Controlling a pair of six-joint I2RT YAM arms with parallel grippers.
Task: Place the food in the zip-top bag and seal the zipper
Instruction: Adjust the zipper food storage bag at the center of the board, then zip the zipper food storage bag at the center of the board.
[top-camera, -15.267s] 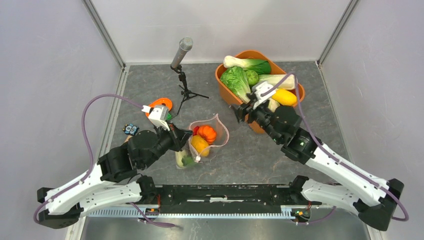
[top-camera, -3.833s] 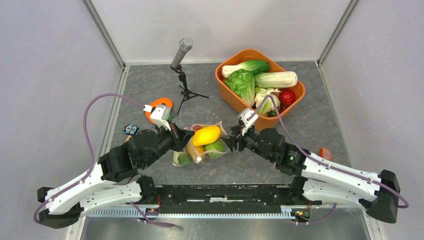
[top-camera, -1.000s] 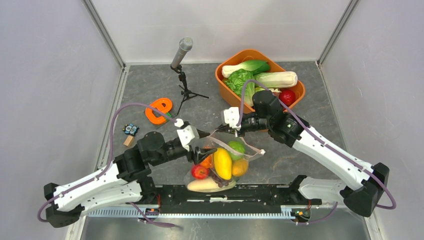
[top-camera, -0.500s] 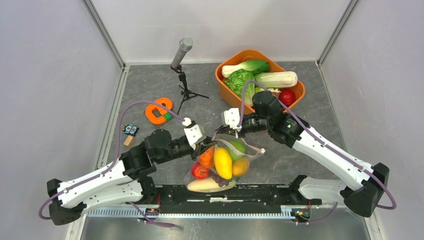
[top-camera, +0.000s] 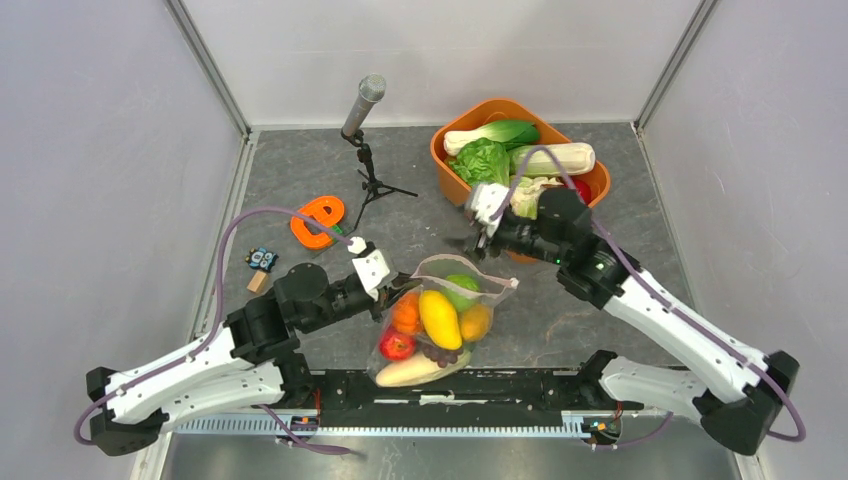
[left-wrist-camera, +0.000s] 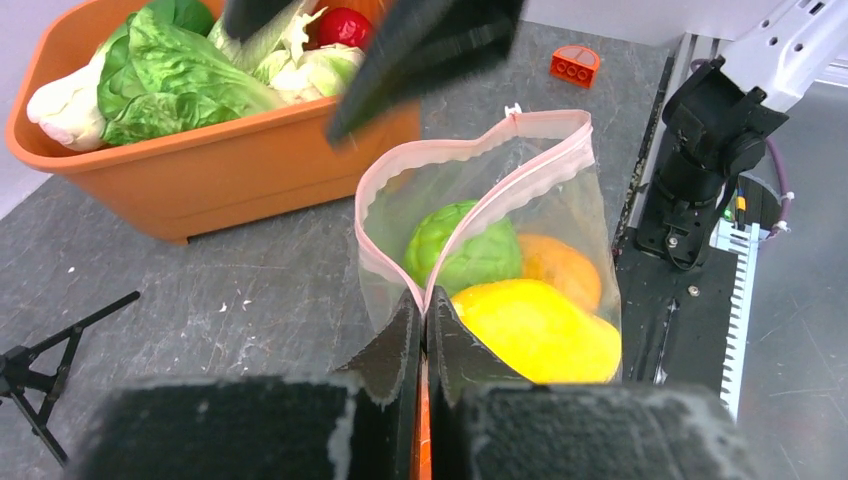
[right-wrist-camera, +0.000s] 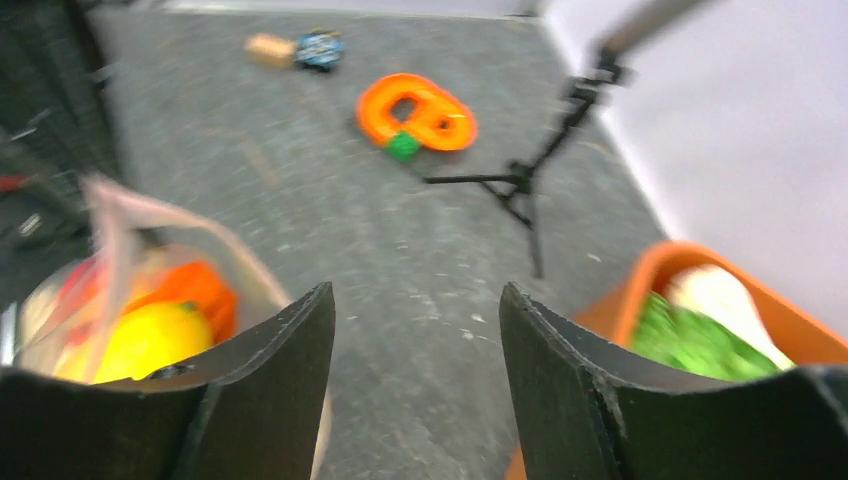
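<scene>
The whole setup sits in a little booth: plain pale grey walls (top-camera: 90, 150) on three sides with metal posts in the back corners, and a dark grey stone-look table (top-camera: 290, 165) for a floor. A microphone (top-camera: 366, 98) on a tiny tripod stands near the back. To its left there's an orange ring thing (top-camera: 318, 218), and just beyond that a small wooden block (top-camera: 258, 281) by the left wall.

The zip-top bag (top-camera: 485, 300) hangs from the left gripper over the table between the two arms, its bottom end right by the black rail (top-camera: 520, 385) at the near edge. It's stuffed with food (top-camera: 440, 318): a yellow piece in the middle, green behind it, orange on both sides, a red one and some dark grapes lower down. The mouth gapes wide and the pink zipper (left-wrist-camera: 480, 195) curves in a loop, not sealed.

The left gripper (left-wrist-camera: 425, 322) has its fingers pressed together, pinching the bag's rim at the zipper's left end. The right gripper (right-wrist-camera: 415, 300) hangs above the table between the bag and the orange tub (top-camera: 441, 150) full of greens, fingers spread apart with nothing between them; that wrist view is pretty blurry
</scene>
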